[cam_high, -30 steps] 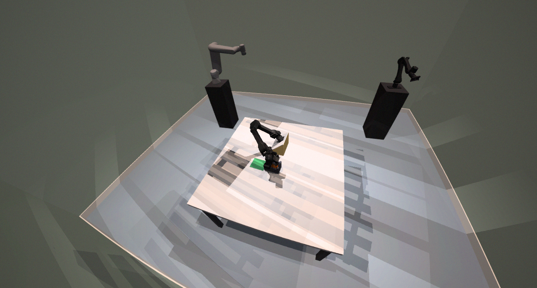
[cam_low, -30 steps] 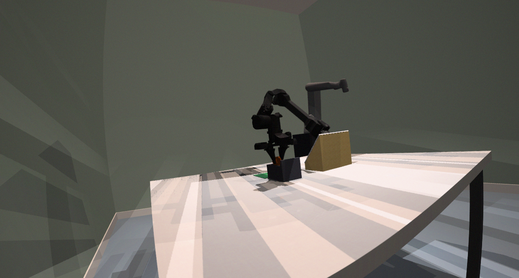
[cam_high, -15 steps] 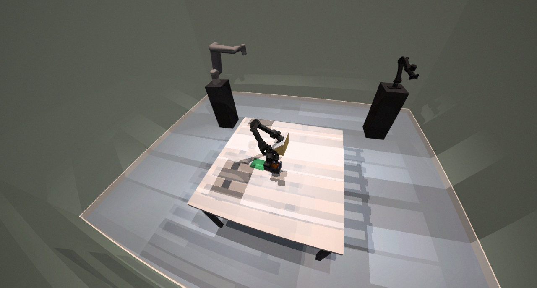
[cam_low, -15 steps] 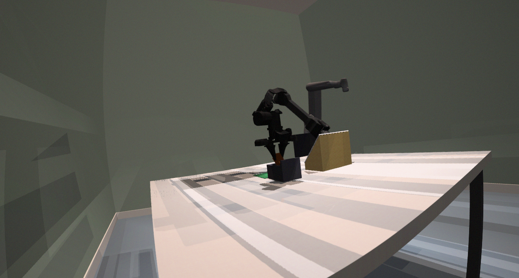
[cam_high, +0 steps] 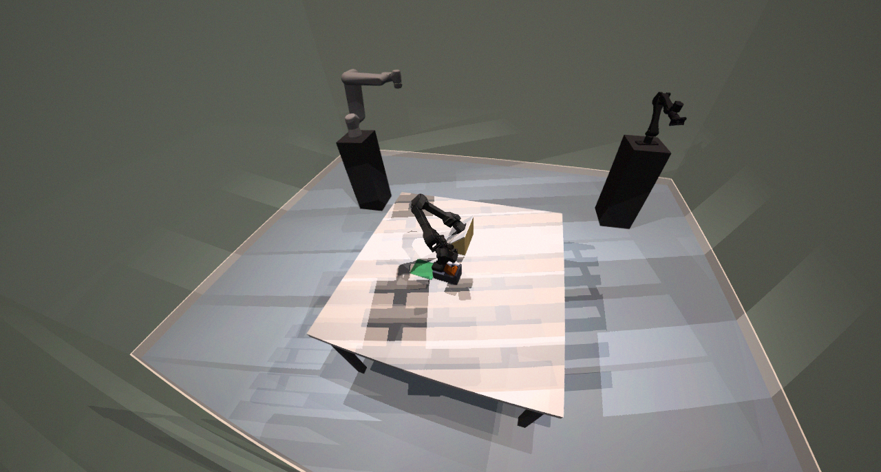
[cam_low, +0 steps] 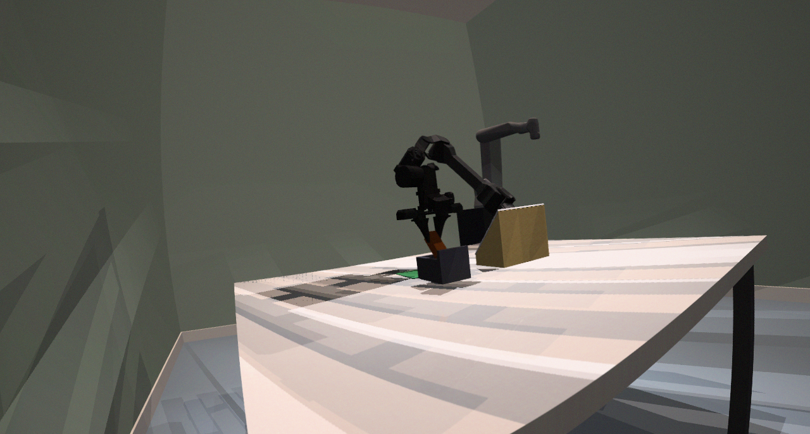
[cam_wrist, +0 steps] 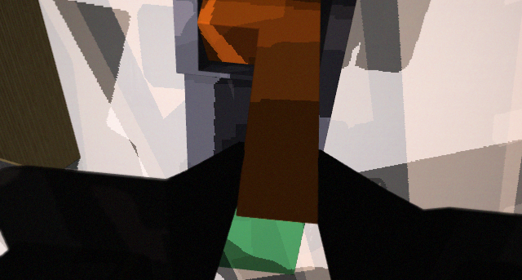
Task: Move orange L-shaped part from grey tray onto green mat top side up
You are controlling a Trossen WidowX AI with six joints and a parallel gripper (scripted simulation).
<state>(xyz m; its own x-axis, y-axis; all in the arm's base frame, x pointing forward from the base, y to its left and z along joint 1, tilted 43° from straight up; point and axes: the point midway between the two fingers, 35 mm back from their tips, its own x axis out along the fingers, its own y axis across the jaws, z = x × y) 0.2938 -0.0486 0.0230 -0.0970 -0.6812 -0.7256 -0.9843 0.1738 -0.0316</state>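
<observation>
Table carries the tan wedge, then the grey tray, with the green mat just beside it. End effector is clenched on the raised end of the orange part, which slants up out of the pocket, L end low inside the tray.

Judgement: extraction step. Pull up along the part's tilt until the L foot clears the rim, then level it and swing over the mat. Don't drag sideways while the foot sits in the pocket.

In the wrist view the shaft runs straight between the fingers, the free end poking past them over the mat.
</observation>
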